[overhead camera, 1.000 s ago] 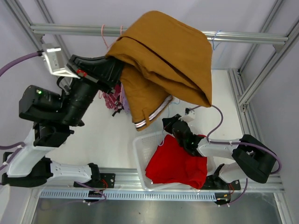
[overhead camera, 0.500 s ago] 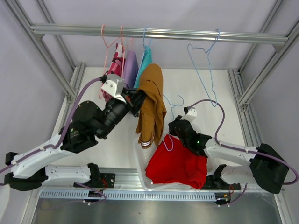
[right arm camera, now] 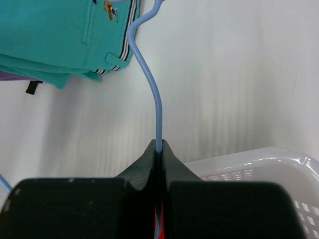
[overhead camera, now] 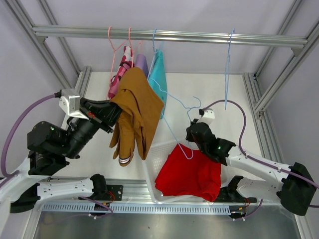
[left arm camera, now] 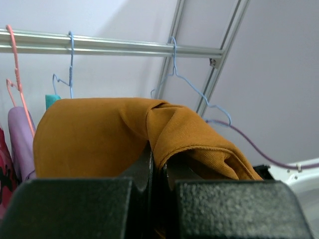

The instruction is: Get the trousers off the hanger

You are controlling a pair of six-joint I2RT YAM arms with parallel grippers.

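Our left gripper [left arm camera: 158, 162] is clamped on the soft mustard-brown cloth trousers [overhead camera: 135, 112], which drape down from it beside the teal trousers [overhead camera: 158, 74]. Our right gripper [right arm camera: 159, 149] pinches a thin blue wire hanger [right arm camera: 151, 84] above the white plastic basket [overhead camera: 149, 157] holding red folded trousers [overhead camera: 192, 172].

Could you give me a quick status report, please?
Left gripper shut on mustard trousers. Right gripper shut on blue hanger. Red trousers in basket; three pairs on rail. Path clear.
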